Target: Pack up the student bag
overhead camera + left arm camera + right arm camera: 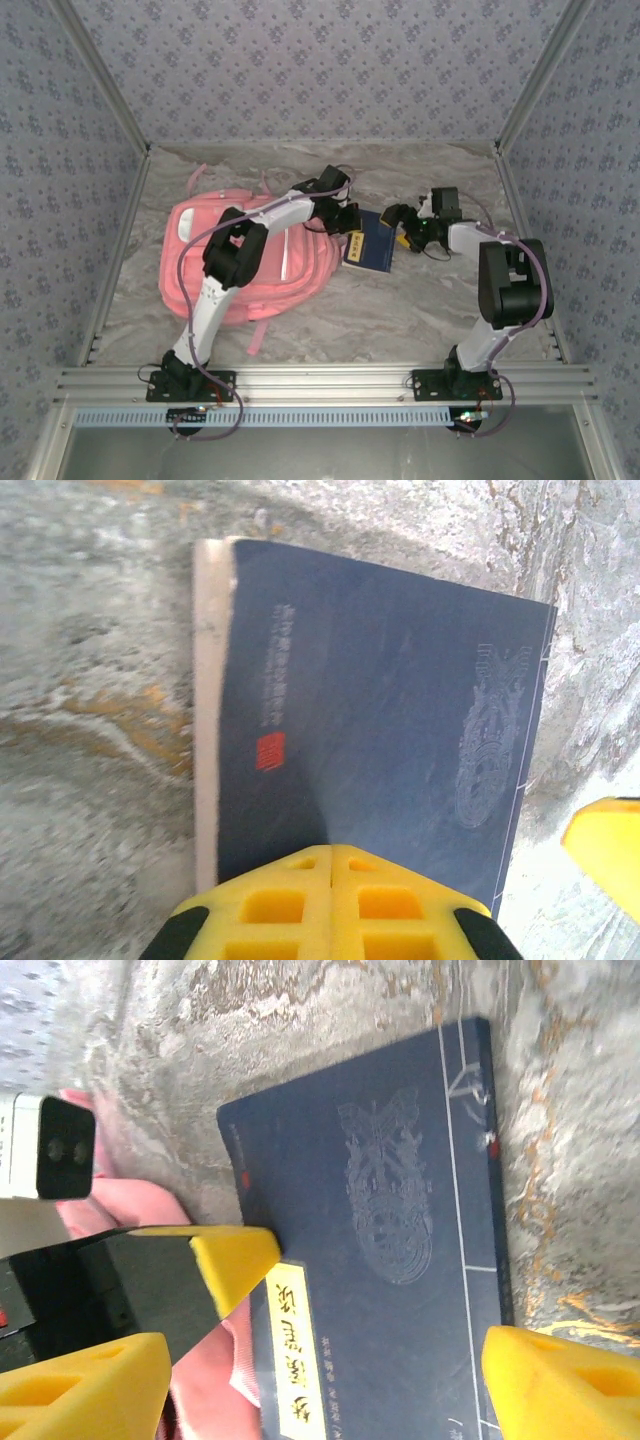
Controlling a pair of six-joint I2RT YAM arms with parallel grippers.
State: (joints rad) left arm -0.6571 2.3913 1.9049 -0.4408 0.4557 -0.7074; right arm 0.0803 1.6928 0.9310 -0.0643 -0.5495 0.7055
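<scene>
Step in hand: getting the book (372, 250) off the table (400, 320); it is not in the bag yet. The student bag (200, 255) lies flat, left of centre. The book lies flat just beside the bag's right edge.

left gripper (330, 865): fingers closed on each other with nothing between them, tips at the book's near edge (reads as a brace or nudge, not a grip). The left arm reaches from its base across the bag, elbow over the pink fabric, wrist tipped down at the book.

right gripper (320, 1385): jaws wide apart, straddling the book and holding nothing. The right arm is folded, elbow out to the right, forearm reaching back left toward the book.

Next move: the right gripper has to drop and close across the book, or get a finger under an edge. A thin, flat book makes that pinch awkward. After that it needs an open bag mouth. From the top view I can't tell whether the zip is open, since the left arm covers that part.
</scene>
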